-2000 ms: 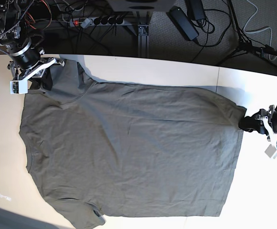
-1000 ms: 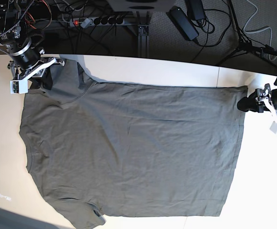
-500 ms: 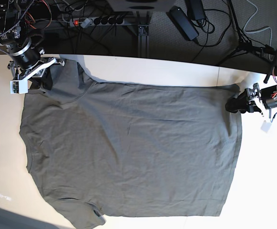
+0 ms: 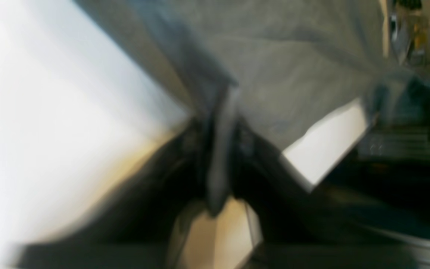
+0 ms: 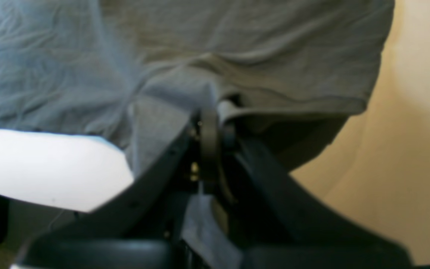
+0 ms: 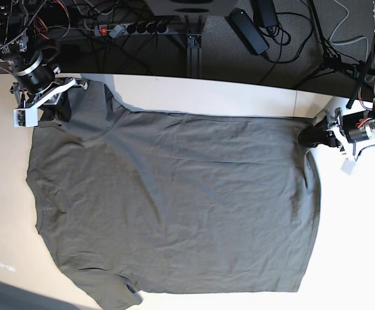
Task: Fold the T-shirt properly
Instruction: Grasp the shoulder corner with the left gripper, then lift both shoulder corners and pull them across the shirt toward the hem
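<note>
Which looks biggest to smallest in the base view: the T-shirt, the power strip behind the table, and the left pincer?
1. T-shirt, by far the largest.
2. Power strip.
3. Left pincer, though the strip sits farther back, so these two are close and unsure.

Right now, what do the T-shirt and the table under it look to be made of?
The T-shirt looks like thin, soft knit fabric, likely cotton: matte olive-grey, finely wrinkled, bunching where the left gripper and right gripper pinch it. The table looks like smooth, hard white laminate or painted board; it shows a seam and faint sheen.
</note>
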`<state>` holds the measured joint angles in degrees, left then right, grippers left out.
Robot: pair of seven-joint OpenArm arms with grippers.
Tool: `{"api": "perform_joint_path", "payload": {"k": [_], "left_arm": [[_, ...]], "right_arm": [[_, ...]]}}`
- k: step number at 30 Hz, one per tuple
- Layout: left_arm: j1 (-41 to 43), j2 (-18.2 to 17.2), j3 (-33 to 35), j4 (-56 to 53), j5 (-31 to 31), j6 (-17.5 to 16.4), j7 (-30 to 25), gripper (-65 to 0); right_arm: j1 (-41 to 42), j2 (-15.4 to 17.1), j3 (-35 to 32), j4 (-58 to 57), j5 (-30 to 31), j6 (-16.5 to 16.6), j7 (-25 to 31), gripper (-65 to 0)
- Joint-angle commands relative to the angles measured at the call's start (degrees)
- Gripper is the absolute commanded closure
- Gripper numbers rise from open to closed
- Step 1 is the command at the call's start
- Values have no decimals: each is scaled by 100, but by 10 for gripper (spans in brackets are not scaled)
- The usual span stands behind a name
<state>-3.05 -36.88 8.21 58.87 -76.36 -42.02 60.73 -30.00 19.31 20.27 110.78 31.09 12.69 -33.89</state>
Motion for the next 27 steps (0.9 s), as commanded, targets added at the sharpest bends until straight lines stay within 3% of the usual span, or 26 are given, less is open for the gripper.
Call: {"api": "perform_joint_path", "payload": {"k": [1,5,9,17,27], "left_arm": [[59,-44,52,-52,424,202,330,0],[-127,-46,50,-44,485,202,380,0],[-417,-98,46,13,234,202,772,0],[-551,-595,46,855,-511,202,1314,0],[-638,-1078,46,1742,-527,202,1322,0]], "right_arm": [[-4,66,46,96,24,385,105,0],[-4,68,46,96,24,492,105,0],[-2,70,46,107,151,564,105,0],[-4,72,129,455,151,579,101,0],[11,157,186,638,149,669,107,0]]}}
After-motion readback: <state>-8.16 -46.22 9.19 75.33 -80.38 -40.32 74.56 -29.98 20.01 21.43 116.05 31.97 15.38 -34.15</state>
